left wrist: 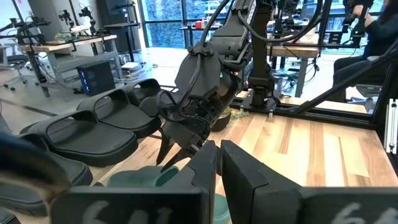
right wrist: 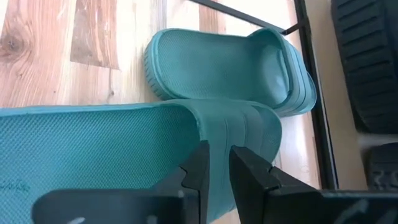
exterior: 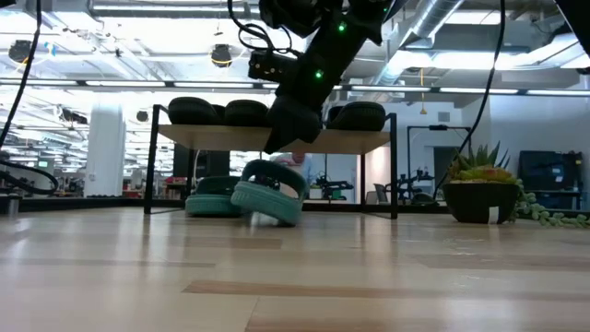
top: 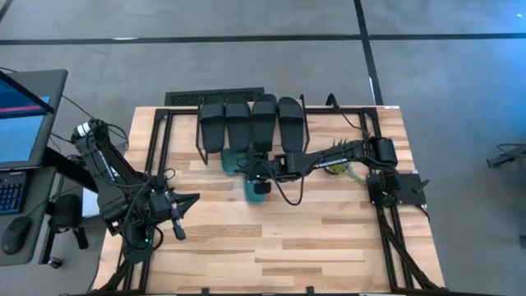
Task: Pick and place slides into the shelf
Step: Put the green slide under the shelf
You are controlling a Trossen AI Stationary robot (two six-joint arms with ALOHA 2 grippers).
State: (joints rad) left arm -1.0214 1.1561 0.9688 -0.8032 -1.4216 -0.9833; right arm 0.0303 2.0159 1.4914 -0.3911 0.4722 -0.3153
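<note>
Right claw (right wrist: 214,165) is clenching the ribbed strap of a mesh-textured teal slide (right wrist: 93,149) at frame centre, beside the second teal slide (right wrist: 230,68). Four black rubber slides (top: 251,123) are sitting on the shelf (exterior: 350,140). Left claw (top: 182,215) is idling lower left, pinched together.

The right arm stretches from its base at three o'clock toward the table's centre, wrist bent downward, the right gripper (top: 260,186) with fingers (right wrist: 200,163) pinched close on a teal strap. The left arm sits folded at eight o'clock, the left gripper (top: 178,215) nearly closed, holding nothing.
</note>
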